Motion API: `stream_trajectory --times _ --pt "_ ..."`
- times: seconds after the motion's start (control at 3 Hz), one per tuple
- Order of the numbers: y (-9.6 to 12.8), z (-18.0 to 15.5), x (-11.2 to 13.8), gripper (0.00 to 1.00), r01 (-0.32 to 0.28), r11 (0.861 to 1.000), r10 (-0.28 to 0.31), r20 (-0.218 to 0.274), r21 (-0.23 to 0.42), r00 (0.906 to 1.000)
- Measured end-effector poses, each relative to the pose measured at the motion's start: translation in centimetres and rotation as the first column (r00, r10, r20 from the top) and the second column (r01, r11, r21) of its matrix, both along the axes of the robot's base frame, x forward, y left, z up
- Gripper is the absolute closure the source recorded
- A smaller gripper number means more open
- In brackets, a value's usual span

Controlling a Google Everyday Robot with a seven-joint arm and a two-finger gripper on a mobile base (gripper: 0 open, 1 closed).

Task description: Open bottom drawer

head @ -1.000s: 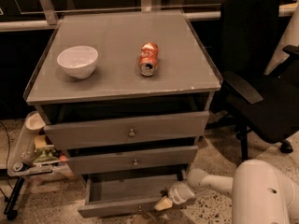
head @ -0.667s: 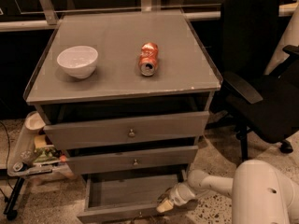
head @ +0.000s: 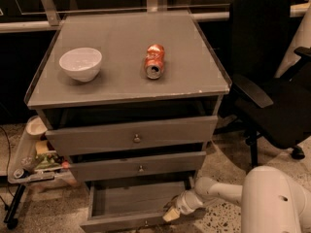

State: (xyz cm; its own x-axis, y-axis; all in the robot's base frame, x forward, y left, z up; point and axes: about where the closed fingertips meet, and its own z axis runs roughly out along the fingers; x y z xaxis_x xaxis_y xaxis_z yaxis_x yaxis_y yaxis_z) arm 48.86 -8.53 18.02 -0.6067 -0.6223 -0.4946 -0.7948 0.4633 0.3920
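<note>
The bottom drawer (head: 127, 199) of the grey cabinet stands pulled out, showing its plain grey tray; its slim front (head: 121, 223) lies at the lower edge of the camera view. My gripper (head: 171, 214) sits at the right end of that drawer front, on the end of my white arm (head: 214, 192) that reaches in from the lower right. The middle drawer (head: 140, 166) and the top drawer (head: 132, 136) above it each show a small round knob; the top one stands slightly out.
A white bowl (head: 80, 63) and a crushed red can (head: 154, 61) lie on the cabinet top (head: 121, 89). A black office chair (head: 269, 81) stands to the right. A cart with clutter (head: 31, 159) stands at the left. My white base (head: 274, 203) fills the lower right.
The bottom drawer is about as far out as before, and my gripper has closed in place.
</note>
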Motion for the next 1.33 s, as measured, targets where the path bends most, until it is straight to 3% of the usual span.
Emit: stream_trajectory --times 0.67,1.33 --pt "-0.7 0.2 -3.1 1.0 0.031 1.0 -0.031 -0.055 -0.001 0.998" --pt "-0.9 0.7 -4.4 1.0 0.046 0.999 -0.046 -0.072 -0.001 0.9963"
